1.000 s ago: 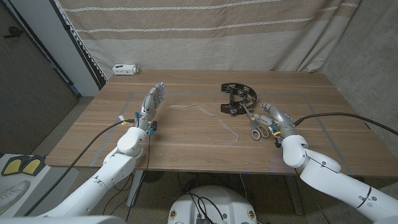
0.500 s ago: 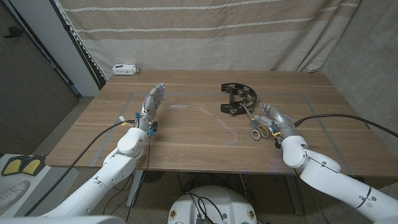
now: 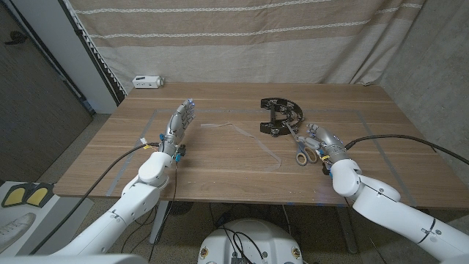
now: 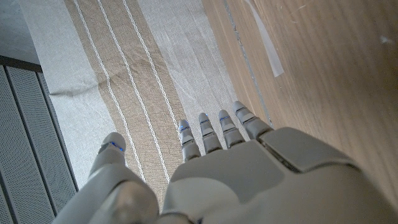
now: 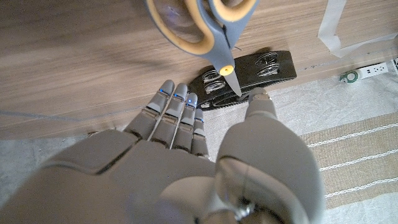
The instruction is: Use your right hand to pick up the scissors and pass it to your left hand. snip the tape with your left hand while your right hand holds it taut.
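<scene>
Those scissors (image 3: 303,149) right of centre look light, stiff and slippery lying flat, so I'd grab the yellow-lined handles; right hand (image 3: 322,141) is open, empty, just beside them.

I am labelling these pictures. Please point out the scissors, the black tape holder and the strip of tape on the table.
scissors (image 3: 303,150): head view, on the handles.
black tape holder (image 3: 279,117): head view, on its curved frame.
strip of tape (image 3: 242,130): head view, on the clear strip's middle.

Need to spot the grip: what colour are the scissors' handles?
Grey with yellow inner lining; the scissors show best in the right wrist view.
</scene>
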